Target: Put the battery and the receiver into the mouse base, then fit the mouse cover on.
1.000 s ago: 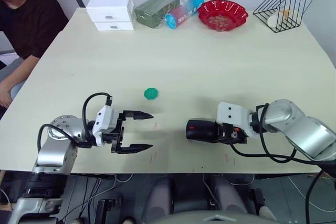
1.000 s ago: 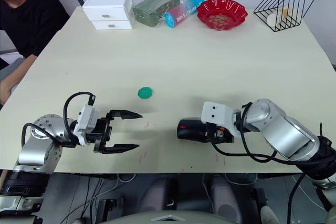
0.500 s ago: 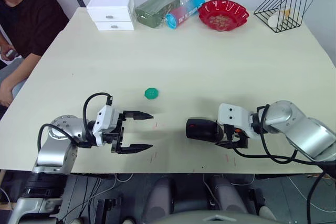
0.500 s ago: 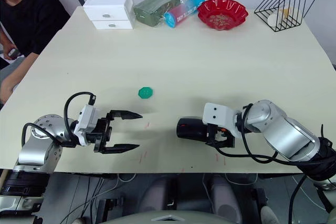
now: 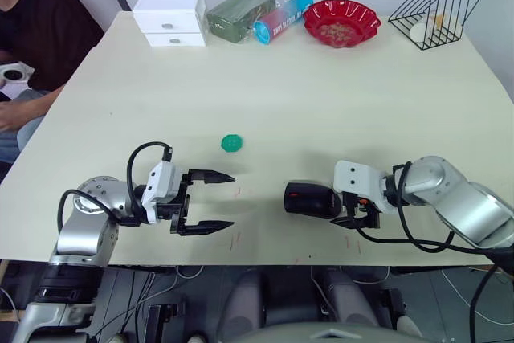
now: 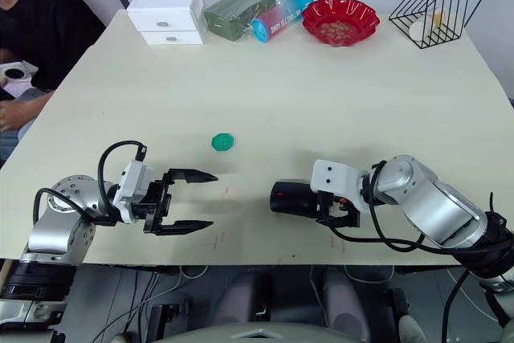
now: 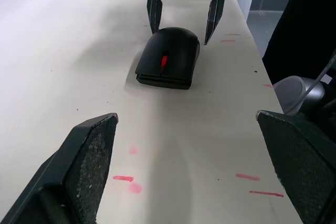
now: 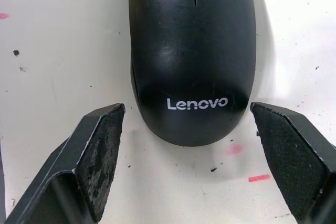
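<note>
A black oval computer mouse sits low and right of centre in the left eye view, near the front edge of the cream table (image 5: 321, 94). Its smooth glossy black cover (image 8: 191, 51) lies seated on the black mouse base (image 7: 163, 81), so the two read as one closed body. From the right wrist view the cover is a rounded shell with a thin seam line running down its middle, fine scuffs on its sheen, and white "Lenovo" lettering near its rear end. From the left wrist view the front end shows a red scroll wheel between the two buttons, and a narrow dark gap runs along the lower edge where shell meets base.

The right gripper (image 5: 353, 210) is held just above the table at the rear of the mouse, its two black fingers spread wide to either side of the tail end; in the right wrist view pale table shows between each finger and the mouse, so neither touches it. The left gripper (image 5: 217, 201) rests in the lower left of the left eye view, well apart from the mouse, its fingers wide open and pointing toward it with nothing between them.

A small green toothed disc (image 5: 231, 143) lies just above the left gripper in the frame. Faint red marks dot the table around the mouse. Along the top edge stand a white two-drawer box (image 5: 169, 16), a dark green packet (image 5: 239, 14), a blue-pink tube (image 5: 283, 17), a red scalloped bowl (image 5: 340, 22) and a black wire rack (image 5: 438, 2). A person in dark clothing sits at the upper left.
</note>
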Tool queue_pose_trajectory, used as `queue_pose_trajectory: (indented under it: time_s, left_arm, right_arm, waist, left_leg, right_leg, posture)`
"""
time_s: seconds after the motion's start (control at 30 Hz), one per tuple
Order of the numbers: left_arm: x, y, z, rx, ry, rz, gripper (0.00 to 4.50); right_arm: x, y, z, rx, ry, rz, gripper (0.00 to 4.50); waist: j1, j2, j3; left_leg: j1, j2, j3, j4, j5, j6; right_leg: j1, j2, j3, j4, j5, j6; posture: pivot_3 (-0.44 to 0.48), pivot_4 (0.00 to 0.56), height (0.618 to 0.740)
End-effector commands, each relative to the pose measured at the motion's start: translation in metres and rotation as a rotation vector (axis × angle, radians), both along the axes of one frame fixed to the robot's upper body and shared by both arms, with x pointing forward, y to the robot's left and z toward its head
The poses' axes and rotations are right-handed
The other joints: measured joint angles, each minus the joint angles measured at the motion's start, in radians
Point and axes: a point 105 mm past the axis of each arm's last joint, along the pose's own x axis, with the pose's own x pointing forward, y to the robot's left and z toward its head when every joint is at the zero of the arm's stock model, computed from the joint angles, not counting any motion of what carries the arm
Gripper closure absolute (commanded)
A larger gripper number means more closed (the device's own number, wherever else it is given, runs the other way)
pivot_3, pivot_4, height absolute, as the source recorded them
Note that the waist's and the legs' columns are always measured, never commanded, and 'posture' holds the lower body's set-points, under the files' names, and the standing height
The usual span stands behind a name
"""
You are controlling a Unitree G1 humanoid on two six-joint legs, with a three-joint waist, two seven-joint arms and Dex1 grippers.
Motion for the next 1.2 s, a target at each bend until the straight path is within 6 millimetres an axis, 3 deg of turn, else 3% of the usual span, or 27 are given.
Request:
queue_pose_trajectory:
  time_s: [0.03,0.3,0.33,0.4,0.63,0.73,0.77,1.2]
  left_arm:
    - [-0.001,-0.003,0.007,0.003,-0.037,-0.024,0.00]
    - [-0.001,-0.004,0.006,0.001,-0.035,-0.025,0.00]
    - [-0.001,-0.004,0.006,0.001,-0.035,-0.026,0.00]
    - [-0.001,-0.004,0.006,0.000,-0.035,-0.026,0.00]
    - [-0.002,-0.003,0.005,-0.001,-0.036,-0.020,0.00]
    - [-0.003,-0.003,0.005,0.000,-0.034,-0.020,0.00]
    - [-0.003,-0.003,0.005,0.000,-0.034,-0.019,0.00]
    - [-0.003,-0.001,0.004,0.001,-0.033,-0.017,0.00]
  right_arm:
    - [-0.001,0.007,0.027,0.088,-0.070,0.052,0.47]
    - [0.001,0.025,0.050,0.268,-0.132,0.095,0.47]
    - [0.001,0.029,0.050,0.285,-0.129,0.098,0.84]
    - [0.002,0.035,0.048,0.301,-0.128,0.099,1.11]
    - [0.006,0.061,0.039,0.364,-0.116,0.092,1.11]
    - [0.006,0.065,0.037,0.371,-0.103,0.100,1.91]
    - [0.008,0.066,0.036,0.364,-0.115,0.093,2.38]
    - [0.008,0.074,0.022,0.339,-0.071,0.068,2.38]
  waist:
    - [0.000,0.000,0.000]
    - [0.000,0.000,0.000]
    - [0.000,0.000,0.000]
    - [0.000,0.000,0.000]
    - [-0.001,0.000,0.000]
    - [-0.001,0.000,0.000]
    - [0.000,0.000,0.000]
    - [0.000,0.000,0.000]
  left_leg:
    - [0.000,0.000,0.000,0.000,0.000,0.000]
    - [0.000,0.000,0.000,0.000,0.000,0.000]
    - [0.000,0.000,0.000,0.000,0.000,0.000]
    - [0.000,0.000,0.000,0.000,0.000,0.000]
    - [0.000,0.000,0.000,0.000,0.000,0.000]
    - [0.000,0.000,0.000,0.000,0.000,0.000]
    - [0.000,0.000,0.000,0.000,0.000,0.000]
    - [0.000,0.000,0.000,0.000,0.000,0.000]
  right_leg:
    - [0.000,0.000,0.000,0.000,0.000,0.000]
    - [0.000,0.000,0.000,0.000,0.000,0.000]
    - [0.000,0.000,0.000,0.000,0.000,0.000]
    - [0.000,0.000,0.000,0.000,0.000,0.000]
    - [0.000,0.000,0.000,0.000,0.000,0.000]
    - [0.000,0.000,0.000,0.000,0.000,0.000]
    - [0.000,0.000,0.000,0.000,0.000,0.000]
    - [0.000,0.000,0.000,0.000,0.000,0.000]
  posture:
    - [0.000,0.150,0.740]
    - [0.000,0.150,0.740]
    - [0.000,0.150,0.740]
    - [0.000,0.150,0.740]
    - [0.000,0.150,0.740]
    - [0.000,0.150,0.740]
    - [0.000,0.150,0.740]
    - [0.000,0.150,0.740]
